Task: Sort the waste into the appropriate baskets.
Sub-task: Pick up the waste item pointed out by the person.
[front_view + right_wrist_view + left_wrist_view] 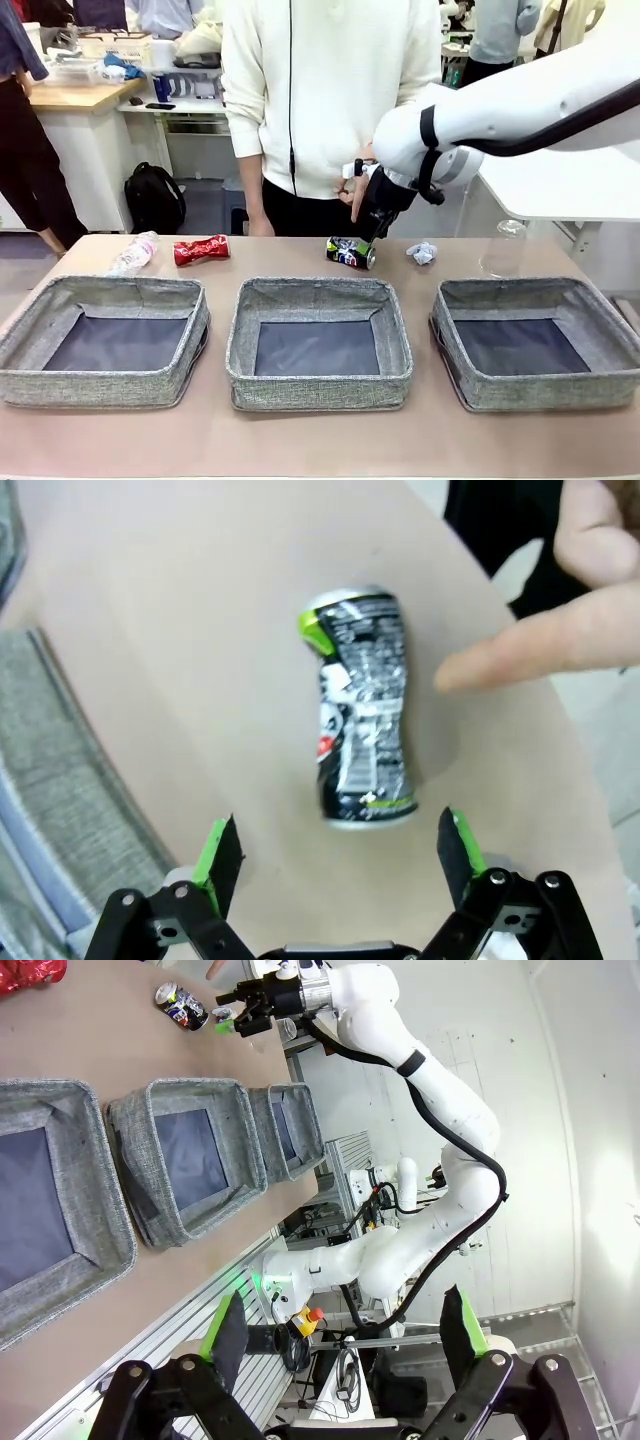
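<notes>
Baskets of grey weave sit three abreast on the near half of the table (320, 445) in the front view: left basket (100, 385), middle basket (318, 392), right basket (550, 392). Beyond them, running from 9 o'clock toward 3 o'clock, are the clear bottle (133, 253), the crushed red can (201, 250), the crushed dark can (351, 252), the paper ball (422, 253) and the standing clear cup (505, 248). The right gripper (368, 232) hangs just above the crushed dark can, at its 12 o'clock, with a person's hand (352, 190) close beside it. In the left wrist view the left gripper (340, 1325) has its jaws spread wide with nothing between them, out past the table's edge. The crushed dark can lies up at 11 o'clock with the right gripper just beside it. In the right wrist view the right gripper's jaws stand apart and clear of the can. The can lies on its side at the picture's centre, in line with the gap between the fingers. The person's finger points at it from 3 o'clock, tip near it, and a basket wall shows at 8 o'clock.
</notes>
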Controlling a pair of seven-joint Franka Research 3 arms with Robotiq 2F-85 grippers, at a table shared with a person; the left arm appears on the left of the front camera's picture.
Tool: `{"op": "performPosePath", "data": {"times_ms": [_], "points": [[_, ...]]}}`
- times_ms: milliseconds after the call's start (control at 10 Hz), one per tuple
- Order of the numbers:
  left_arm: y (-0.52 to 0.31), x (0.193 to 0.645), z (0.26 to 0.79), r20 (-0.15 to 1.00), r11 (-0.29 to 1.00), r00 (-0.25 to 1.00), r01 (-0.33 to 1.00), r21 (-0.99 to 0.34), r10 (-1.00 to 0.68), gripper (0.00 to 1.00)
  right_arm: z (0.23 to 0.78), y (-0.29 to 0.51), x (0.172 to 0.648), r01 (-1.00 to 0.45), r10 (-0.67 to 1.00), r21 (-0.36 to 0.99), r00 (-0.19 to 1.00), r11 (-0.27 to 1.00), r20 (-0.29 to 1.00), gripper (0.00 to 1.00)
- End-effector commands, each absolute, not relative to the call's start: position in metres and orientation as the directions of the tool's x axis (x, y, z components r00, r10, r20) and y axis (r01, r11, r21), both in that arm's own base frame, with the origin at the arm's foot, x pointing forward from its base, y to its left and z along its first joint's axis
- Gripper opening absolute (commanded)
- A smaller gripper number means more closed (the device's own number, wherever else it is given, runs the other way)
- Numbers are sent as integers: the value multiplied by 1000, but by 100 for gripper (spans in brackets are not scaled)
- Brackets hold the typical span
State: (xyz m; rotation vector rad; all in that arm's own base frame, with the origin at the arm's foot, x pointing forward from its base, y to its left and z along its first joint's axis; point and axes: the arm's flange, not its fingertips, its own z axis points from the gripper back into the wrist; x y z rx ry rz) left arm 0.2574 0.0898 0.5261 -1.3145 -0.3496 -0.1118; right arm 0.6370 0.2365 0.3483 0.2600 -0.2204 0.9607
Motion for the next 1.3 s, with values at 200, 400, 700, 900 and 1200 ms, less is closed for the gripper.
{"op": "performPosePath", "data": {"times_ms": [200,400,700,900,1200], "points": [[90,258,528,335,241,935,302,-922,113,100,315,236,670,-846,781,55,513,530,356,100],[90,258,528,335,241,935,302,-922,113,100,308,240,674,-857,779,56,491,513,390,100],[90,258,528,335,241,935,302,-922,113,100,304,247,673,-869,783,92,480,486,396,100],[90,258,528,335,241,935,302,-922,113,100,304,248,671,-872,785,96,476,481,397,100],[90,258,528,335,241,935,302,-922,113,100,305,250,671,-877,790,99,469,471,394,100]]}}
